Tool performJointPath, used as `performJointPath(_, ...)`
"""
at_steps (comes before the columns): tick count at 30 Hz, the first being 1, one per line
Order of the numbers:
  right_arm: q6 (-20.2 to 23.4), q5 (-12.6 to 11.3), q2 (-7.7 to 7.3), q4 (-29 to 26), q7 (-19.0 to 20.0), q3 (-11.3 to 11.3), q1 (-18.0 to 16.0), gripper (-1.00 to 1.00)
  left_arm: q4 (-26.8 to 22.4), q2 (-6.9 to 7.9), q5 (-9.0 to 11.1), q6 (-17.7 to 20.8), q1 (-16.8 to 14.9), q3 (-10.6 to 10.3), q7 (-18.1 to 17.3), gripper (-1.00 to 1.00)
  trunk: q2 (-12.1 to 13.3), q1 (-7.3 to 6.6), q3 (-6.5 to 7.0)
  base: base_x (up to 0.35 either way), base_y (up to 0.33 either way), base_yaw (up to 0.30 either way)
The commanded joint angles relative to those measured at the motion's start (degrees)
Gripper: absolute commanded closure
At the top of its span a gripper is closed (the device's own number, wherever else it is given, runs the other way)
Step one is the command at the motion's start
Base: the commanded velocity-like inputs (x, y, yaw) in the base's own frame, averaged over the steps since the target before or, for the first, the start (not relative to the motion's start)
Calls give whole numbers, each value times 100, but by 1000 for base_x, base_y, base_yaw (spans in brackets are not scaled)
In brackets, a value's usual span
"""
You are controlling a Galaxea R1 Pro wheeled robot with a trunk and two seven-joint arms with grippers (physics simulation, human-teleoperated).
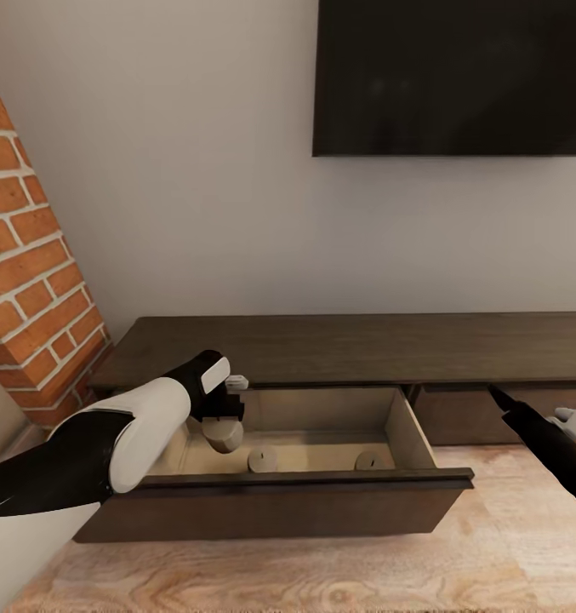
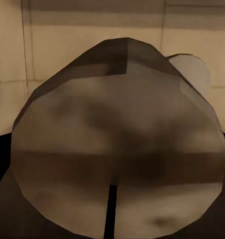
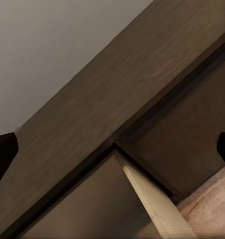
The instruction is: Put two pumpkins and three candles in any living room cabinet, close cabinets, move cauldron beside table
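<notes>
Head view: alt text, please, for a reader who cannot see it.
The left gripper holds a cream candle over the cabinet's open drawer, where two more candles stand. A TV hangs above.

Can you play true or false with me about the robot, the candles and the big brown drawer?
1. The long dark brown wooden cabinet has a drawer pulled open. True.
2. Two stubby cream-white candles stand on the drawer's floor. True.
3. The left gripper is empty. False: it holds a third cream candle over the drawer.
4. The right gripper is inside the drawer. False: it hangs outside, beside the closed drawer front.
5. A black wall TV hangs above the cabinet. True.
</notes>
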Motion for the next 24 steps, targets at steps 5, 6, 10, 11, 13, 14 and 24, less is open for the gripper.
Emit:
performJointPath(5, 25, -63, -1, -9, -51, 1, -3, -100, -9, -2, 63, 18, -4, -13, 59, 100, -10, 11, -117, 0, 0, 0)
performJointPath(6, 25, -63, -1, -9, -51, 1, -3, -100, -9, 3, 65, 21, -3, -9, 61, 100, -11, 14, -139, 0, 0, 0)
performJointPath(10, 25, -62, -1, -9, -51, 1, -3, -100, -9, 6, 67, 28, -2, -7, 69, 100, -16, 24, -227, 0, 0, 0)
performJointPath(11, 25, -62, -1, -9, -51, 1, -3, -100, -9, 7, 67, 29, -2, -7, 70, 100, -18, 27, -250, 0, 0, 0)
performJointPath(13, 25, -62, -1, -9, -51, 0, -3, -100, -9, 7, 67, 29, -2, -7, 71, 100, -20, 32, -294, 0, 0, 0)
performJointPath(14, 25, -61, -1, -9, -51, -1, -3, -100, -9, 7, 67, 30, -2, -10, 71, 100, -22, 34, -316, 0, 0, 0)
performJointPath(24, 25, -61, -1, -9, -51, -1, -3, -100, -9, 22, 70, 30, -2, -8, 63, 100, -27, 45, -405, 0, 0, 0)
